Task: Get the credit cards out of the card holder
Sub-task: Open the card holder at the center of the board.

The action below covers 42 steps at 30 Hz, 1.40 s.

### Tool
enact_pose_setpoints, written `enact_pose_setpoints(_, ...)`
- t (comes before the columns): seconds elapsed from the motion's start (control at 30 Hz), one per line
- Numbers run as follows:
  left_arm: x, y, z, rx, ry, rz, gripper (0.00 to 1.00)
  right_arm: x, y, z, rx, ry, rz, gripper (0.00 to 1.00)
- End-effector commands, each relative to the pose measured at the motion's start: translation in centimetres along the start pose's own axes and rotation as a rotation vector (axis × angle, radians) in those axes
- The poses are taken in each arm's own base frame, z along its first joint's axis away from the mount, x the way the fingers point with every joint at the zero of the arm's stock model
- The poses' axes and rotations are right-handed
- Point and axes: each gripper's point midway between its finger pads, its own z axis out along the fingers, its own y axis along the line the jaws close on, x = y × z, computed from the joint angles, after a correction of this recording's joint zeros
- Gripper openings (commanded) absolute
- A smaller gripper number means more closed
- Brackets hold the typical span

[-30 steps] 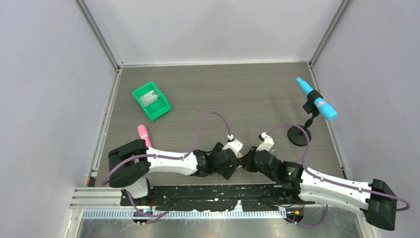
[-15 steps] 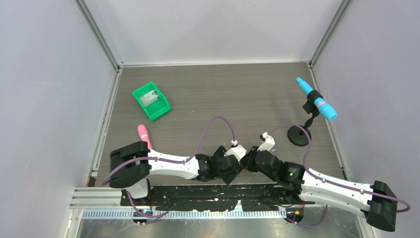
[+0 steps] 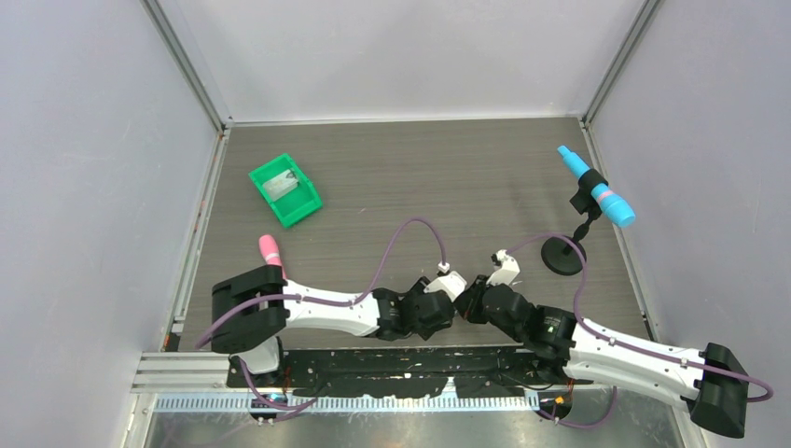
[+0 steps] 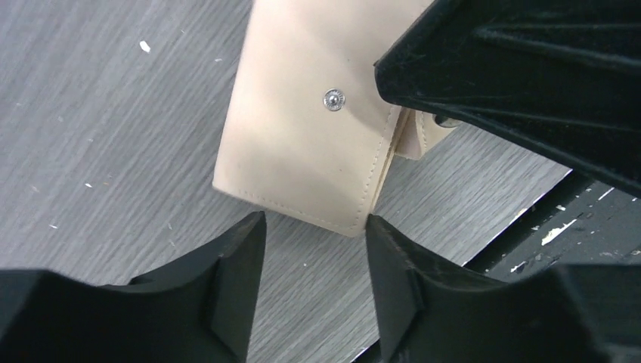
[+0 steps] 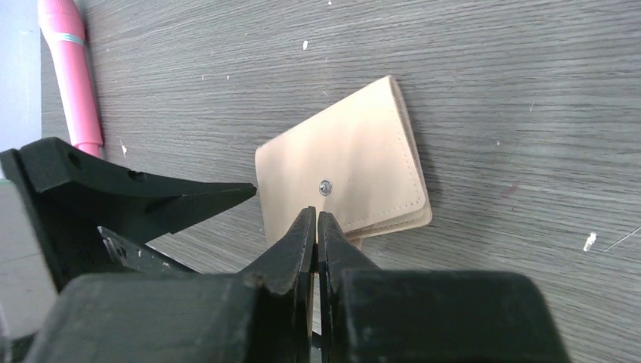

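card holder (image 4: 302, 144) at both tips | left end effector (image 4: 314, 223) apart | right end effector (image 5: 316, 214) together

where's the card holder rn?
The card holder lies closed on the table near the front edge, centre: a corner just ahead of the open left gripper, the shut right gripper over its near edge.

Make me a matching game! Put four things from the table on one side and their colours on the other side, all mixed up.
Things:
1. card holder
2. bin
3. marker
4. tool on the stand

Colours:
A. pink
B. tan
C. blue
D. green

Pairs: 1-B, 2-D, 3-A, 4-C
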Motion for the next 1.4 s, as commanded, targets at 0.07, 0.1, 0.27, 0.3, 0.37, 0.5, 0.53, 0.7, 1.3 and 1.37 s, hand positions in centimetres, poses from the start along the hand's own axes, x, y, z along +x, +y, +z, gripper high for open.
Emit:
enact_pose_setpoints(0.07, -2.1, 1.3, -1.5, -0.077, -0.047, -0.034, 0.37, -0.4, -0.4, 0.0, -0.004, -0.028, -0.079, 0.06)
enact_pose_setpoints(0.1, -2.1, 1.4, -1.7, -0.075, -0.049, -0.04, 0.33, -0.4, -0.2, -0.1, -0.017, -0.027, -0.091, 0.06)
enact_pose_setpoints(0.27, -2.0, 1.5, -2.2, -0.066, -0.047, -0.068, 0.18, -0.9, 0.3, -0.6, -0.066, -0.043, -0.193, 0.07)
enact_pose_setpoints(0.3, -2.0, 1.5, -2.2, -0.064, -0.045, -0.073, 0.15, -1.0, 0.5, -0.7, -0.08, -0.048, -0.206, 0.07)
enact_pose_setpoints(0.37, -2.0, 1.6, -2.3, -0.062, -0.04, -0.09, 0.13, -1.1, 0.6, -0.9, -0.096, -0.054, -0.209, 0.07)
enact_pose_setpoints(0.5, -1.8, 2.3, -2.6, -0.062, -0.02, -0.17, 0.14, -1.0, 1.2, -1.0, -0.128, -0.049, -0.172, 0.07)
enact_pose_setpoints(0.53, -1.7, 2.6, -2.7, -0.061, -0.015, -0.205, 0.16, -1.0, 1.6, -0.9, -0.144, -0.053, -0.158, 0.07)
enact_pose_setpoints(0.7, -0.7, 4.8, -3.3, -0.007, -0.003, -0.434, 0.23, 0.8, 3.4, -0.2, -0.236, 0.014, -0.105, 0.08)
enact_pose_setpoints(1.3, 2.4, 11.4, -6.4, -0.07, -0.08, -0.686, 0.45, 2.1, 11.3, 6.1, -0.196, 0.105, -0.116, 0.1)
enact_pose_setpoints(1.37, 2.7, 11.7, -6.5, -0.071, -0.084, -0.705, 0.46, 2.1, 12.1, 7.1, -0.192, 0.1, -0.119, 0.1)
